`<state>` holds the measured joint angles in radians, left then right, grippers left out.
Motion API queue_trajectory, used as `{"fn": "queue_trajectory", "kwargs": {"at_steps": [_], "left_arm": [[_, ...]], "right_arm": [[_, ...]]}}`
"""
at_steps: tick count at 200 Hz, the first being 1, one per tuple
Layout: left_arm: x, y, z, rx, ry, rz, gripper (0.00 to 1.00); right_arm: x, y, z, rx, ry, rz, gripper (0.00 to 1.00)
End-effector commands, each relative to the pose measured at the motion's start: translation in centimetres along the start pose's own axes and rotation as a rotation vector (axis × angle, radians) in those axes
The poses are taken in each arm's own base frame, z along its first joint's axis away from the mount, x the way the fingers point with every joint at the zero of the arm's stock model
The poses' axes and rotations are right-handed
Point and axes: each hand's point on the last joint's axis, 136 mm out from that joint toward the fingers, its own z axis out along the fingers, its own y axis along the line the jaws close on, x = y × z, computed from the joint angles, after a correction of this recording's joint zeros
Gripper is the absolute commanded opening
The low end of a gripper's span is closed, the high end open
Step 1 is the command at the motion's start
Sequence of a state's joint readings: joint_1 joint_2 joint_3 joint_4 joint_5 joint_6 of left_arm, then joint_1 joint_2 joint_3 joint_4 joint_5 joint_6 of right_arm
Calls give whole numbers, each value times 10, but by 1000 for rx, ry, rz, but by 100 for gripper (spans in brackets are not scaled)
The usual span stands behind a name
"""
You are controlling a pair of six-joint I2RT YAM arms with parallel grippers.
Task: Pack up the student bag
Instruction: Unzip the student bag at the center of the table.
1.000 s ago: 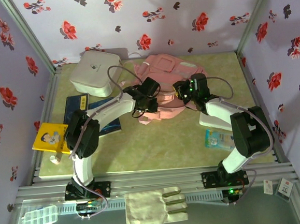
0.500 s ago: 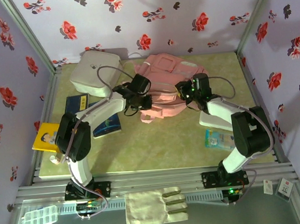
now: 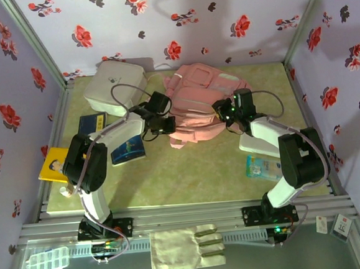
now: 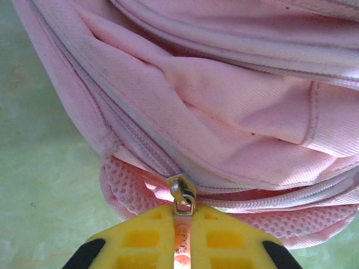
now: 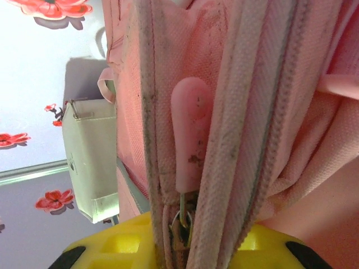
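Note:
The student bag (image 3: pixel 199 99) is a large pink fabric backpack lying at the back middle of the table. My left gripper (image 3: pixel 167 124) is at its near-left corner. In the left wrist view the yellow fingers (image 4: pixel 140 241) are shut on the pink pull tab of a metal zip slider (image 4: pixel 181 192), just below the bag (image 4: pixel 235 95) and its mesh edge. My right gripper (image 3: pixel 224 113) is at the bag's right side. Its yellow fingers (image 5: pixel 112 246) are around the zip edge of the bag (image 5: pixel 269 112), with a slider (image 5: pixel 182 224) between them and a pink pull tab (image 5: pixel 190 134) lying loose above.
A white rounded box (image 3: pixel 111 87) stands at the back left, close to the bag; it is the white box (image 5: pixel 90 162) in the right wrist view. Two blue books (image 3: pixel 128 151) and a yellow book (image 3: pixel 58 166) lie left. A white slab (image 3: pixel 256 146) and a blue packet (image 3: pixel 260 167) lie right.
My left gripper has moved left along the bag's near edge, drawing the zip slider with it, and its arm has swung left. The right gripper has kept its place.

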<state>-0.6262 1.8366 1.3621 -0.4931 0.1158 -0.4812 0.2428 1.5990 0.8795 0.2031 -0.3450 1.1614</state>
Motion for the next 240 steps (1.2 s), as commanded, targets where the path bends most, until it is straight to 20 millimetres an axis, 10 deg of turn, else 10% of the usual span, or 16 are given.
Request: {"fn": "queue_trajectory", "kwargs": {"at_steps": [1,50,125,196,240], "left_arm": [[-8,44,-7,-116,-17,-5,5],[-7,-10,-12,57,-20,23,4],[5,-81,-3,163,-14,-43,4],[17,-100,11,150,41,-95,4],[18,-93,6,128,35,-102,4]], "right_arm": [[-25,-5,-6,23,-62,-94,25],[-24,0,-3,24,20,-111,40],[-30,-55,-92,357,-163,-87,81],[27,-98,-79,294,-33,173,77],[27,-90,-46,217,32,136,54]]}}
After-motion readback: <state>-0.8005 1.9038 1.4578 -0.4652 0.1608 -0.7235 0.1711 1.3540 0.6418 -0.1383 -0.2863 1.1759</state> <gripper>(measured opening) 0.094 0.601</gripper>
